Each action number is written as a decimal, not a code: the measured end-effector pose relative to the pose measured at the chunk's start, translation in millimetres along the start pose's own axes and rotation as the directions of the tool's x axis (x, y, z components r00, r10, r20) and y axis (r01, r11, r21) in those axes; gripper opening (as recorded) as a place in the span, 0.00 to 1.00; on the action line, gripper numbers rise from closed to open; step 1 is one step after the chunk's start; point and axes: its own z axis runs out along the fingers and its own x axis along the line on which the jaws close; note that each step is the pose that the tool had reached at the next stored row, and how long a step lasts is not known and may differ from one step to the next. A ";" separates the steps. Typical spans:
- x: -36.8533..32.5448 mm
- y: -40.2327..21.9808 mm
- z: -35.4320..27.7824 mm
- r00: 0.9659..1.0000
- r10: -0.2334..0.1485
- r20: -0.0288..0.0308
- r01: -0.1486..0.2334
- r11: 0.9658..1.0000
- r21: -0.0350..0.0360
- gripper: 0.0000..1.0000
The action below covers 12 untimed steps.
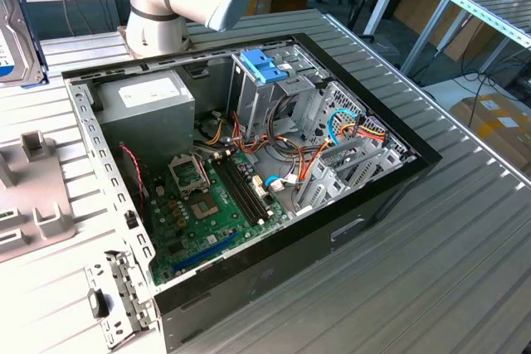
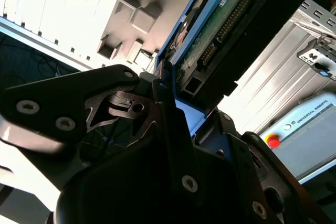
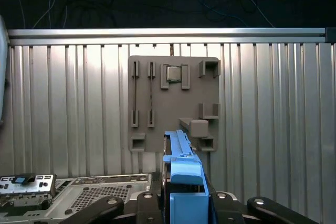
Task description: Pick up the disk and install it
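Observation:
My gripper (image 2: 176, 95) is shut on the disk (image 2: 226, 30), clamping it by its blue side rails; the disk's green circuit board and dark connector edge face the second wrist view. In the first wrist view the disk's blue rail and end tab (image 3: 181, 171) stand up between the black gripper (image 3: 181, 205) links, well above the ribbed table. In the exterior view the disk (image 1: 12, 39) hangs at the far upper left edge, silver face showing, away from the open computer case (image 1: 249, 163).
A grey holder plate (image 3: 173, 103) with slots and a processor chip (image 3: 173, 74) lies on the table below the disk. The case holds a green motherboard (image 1: 207, 205), a power supply (image 1: 149, 97), a metal drive cage with a light blue latch (image 1: 264, 64), and loose cables (image 1: 348, 130).

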 end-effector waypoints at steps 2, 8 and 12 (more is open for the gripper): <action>-0.1 -2.0 0.0 1.000 0.000 0.000 0.000 1.000 0.000 0.37; -0.2 -6.7 0.1 1.000 0.000 0.000 0.000 1.000 0.000 0.37; -0.4 -11.1 0.2 1.000 0.000 0.000 0.000 1.000 0.000 0.37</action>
